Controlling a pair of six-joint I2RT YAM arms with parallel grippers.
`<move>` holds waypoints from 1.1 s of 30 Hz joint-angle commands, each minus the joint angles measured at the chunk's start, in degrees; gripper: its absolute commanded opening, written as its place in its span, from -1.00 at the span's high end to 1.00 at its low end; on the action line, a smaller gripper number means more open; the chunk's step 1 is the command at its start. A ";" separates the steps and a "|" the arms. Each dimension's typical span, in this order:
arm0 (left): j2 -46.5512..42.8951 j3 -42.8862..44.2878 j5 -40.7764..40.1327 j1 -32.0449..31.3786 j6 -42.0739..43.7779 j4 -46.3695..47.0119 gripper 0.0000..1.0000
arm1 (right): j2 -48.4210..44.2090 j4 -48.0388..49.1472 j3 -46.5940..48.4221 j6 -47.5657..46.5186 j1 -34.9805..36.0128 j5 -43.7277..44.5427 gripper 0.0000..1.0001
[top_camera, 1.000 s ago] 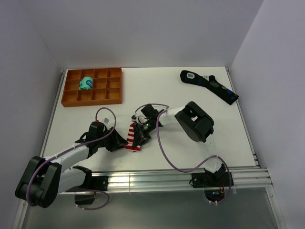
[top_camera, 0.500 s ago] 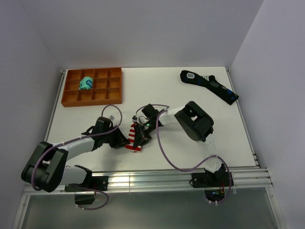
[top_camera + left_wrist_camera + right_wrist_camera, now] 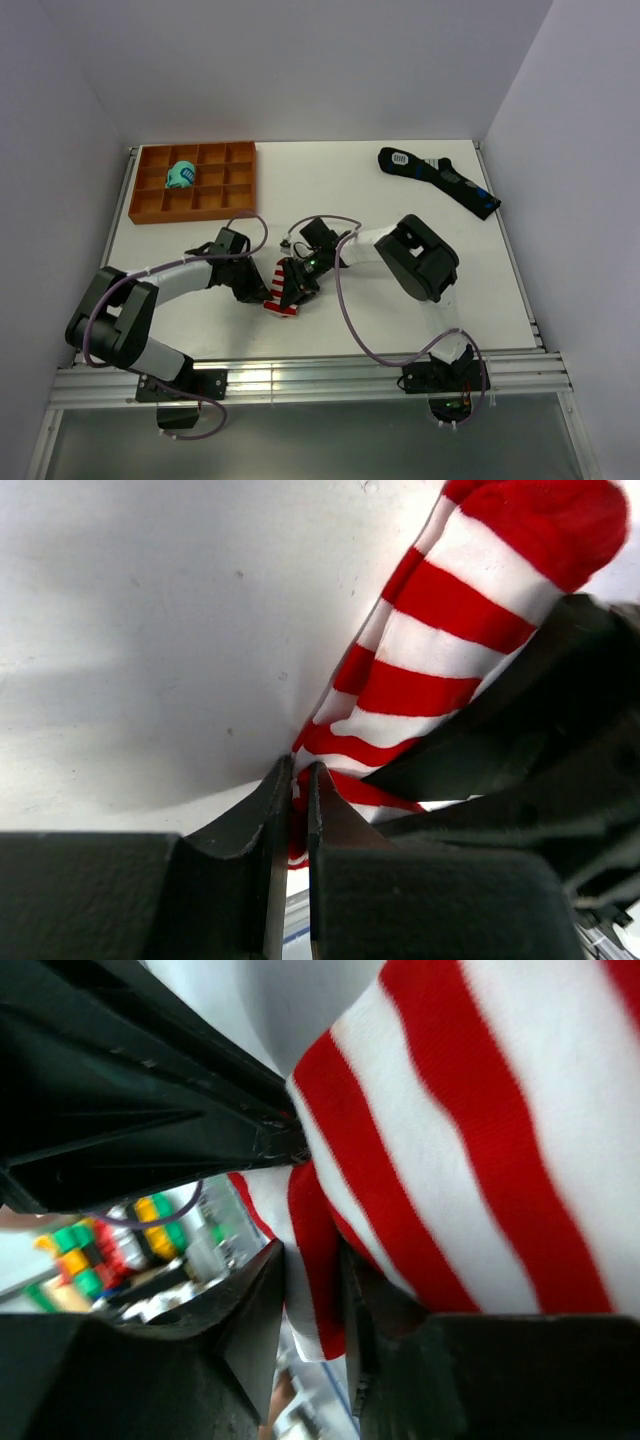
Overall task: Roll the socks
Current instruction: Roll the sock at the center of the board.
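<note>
Plainly the socks (image 3: 450, 610) sit in both pincers — left pincer (image 3: 298, 777) pinching an edge, right pincer (image 3: 312, 1265) opening around a fold

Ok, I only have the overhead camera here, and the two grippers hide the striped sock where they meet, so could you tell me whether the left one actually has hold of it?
Observer: Yes. In the left wrist view the left gripper is nearly shut, pinching a thin edge of the striped sock.
Operator: Thank you. And the right one, please?
Observer: In its own wrist view a fold of the sock fills the gap of the right gripper, but that gripper is opening.
Operator: Which end of the sock points away from the left gripper?
Observer: The solid red end, at the top right of the left wrist view.
</note>
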 commanded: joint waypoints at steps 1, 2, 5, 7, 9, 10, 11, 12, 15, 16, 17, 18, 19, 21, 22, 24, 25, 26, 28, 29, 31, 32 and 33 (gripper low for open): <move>3.28 3.49 -7.27 -0.27 4.20 -10.24 0.95 | -1.51 2.55 -5.53 -3.92 -0.40 19.82 0.25; 3.64 4.19 -8.23 -0.27 4.37 -12.33 0.96 | -2.31 3.95 -6.42 -3.92 -0.40 20.71 0.23; 5.13 6.92 -8.59 -0.36 4.99 -14.89 0.96 | -5.73 10.45 -10.46 -2.95 -0.49 23.97 0.18; 6.27 8.41 -9.20 -0.27 5.60 -15.87 0.97 | -8.81 15.47 -13.89 -1.90 -0.49 26.51 0.14; 7.07 9.73 -9.73 -0.27 6.30 -17.01 0.97 | -12.22 19.76 -17.13 -1.81 -0.40 28.36 0.13; 7.76 10.00 -9.82 -0.36 6.48 -17.36 0.97 | -13.38 20.74 -17.93 -2.07 -0.40 29.24 0.13; 8.03 10.61 -9.73 -0.36 6.92 -17.63 0.97 | -14.43 21.45 -18.64 -2.33 -0.40 31.07 0.13; 8.30 10.88 -9.82 -0.36 7.10 -18.15 0.97 | -15.57 22.94 -19.43 -3.03 -0.40 31.96 0.13; 9.53 12.02 -9.64 -0.27 7.80 -18.77 0.97 | -21.45 26.28 -22.85 -4.35 -0.32 33.90 0.13; 10.14 12.28 -9.21 -0.27 7.98 -19.03 0.97 | -22.52 27.07 -23.91 -4.79 -0.31 34.08 0.12; 10.41 12.63 -8.94 -0.27 8.50 -19.21 0.97 | -23.57 27.69 -24.35 -5.14 -0.23 34.17 0.12; 10.93 12.98 -8.50 -0.27 8.85 -19.47 0.97 | -25.24 28.66 -25.05 -6.19 -0.05 34.52 0.12; 11.63 13.25 -8.33 -0.36 9.03 -19.74 0.97 | -25.95 28.84 -25.06 -6.90 0.21 34.43 0.12; 12.25 14.04 -8.24 -0.27 9.73 -20.35 0.97 | -27.96 29.19 -25.41 -8.92 1.52 35.65 0.11; 12.60 14.30 -8.32 -0.27 9.91 -20.62 0.97 | -28.50 29.19 -25.41 -9.62 2.23 36.36 0.11; 13.13 14.92 -7.80 -0.27 10.61 -20.88 0.97 | -29.99 29.45 -25.32 -10.85 4.24 36.72 0.11; 13.66 15.09 -7.53 -0.36 10.79 -20.97 0.97 | -30.35 29.89 -25.41 -10.95 4.78 36.81 0.11; 13.92 15.36 -7.01 -0.27 11.14 -20.97 0.97 | -30.61 29.98 -25.24 -11.38 5.22 36.89 0.11; 14.88 15.71 -6.48 -0.27 11.49 -21.23 0.97 | -30.70 28.41 -23.74 -12.35 6.97 37.68 0.11; 15.07 16.06 -6.30 -0.27 11.84 -21.32 0.97 | -30.70 27.79 -23.39 -13.31 7.68 38.21 0.11; 15.68 16.50 -6.21 -0.27 12.11 -21.58 0.97 | -30.35 26.91 -22.25 -14.02 9.95 39.96 0.10; 15.86 16.85 -5.95 -0.36 12.37 -21.76 0.97 | -29.92 26.04 -21.72 -14.81 10.49 40.32 0.10; 15.94 16.94 -5.95 -0.27 12.37 -21.67 0.97 | -29.04 25.94 -21.11 -15.16 11.02 40.84 0.10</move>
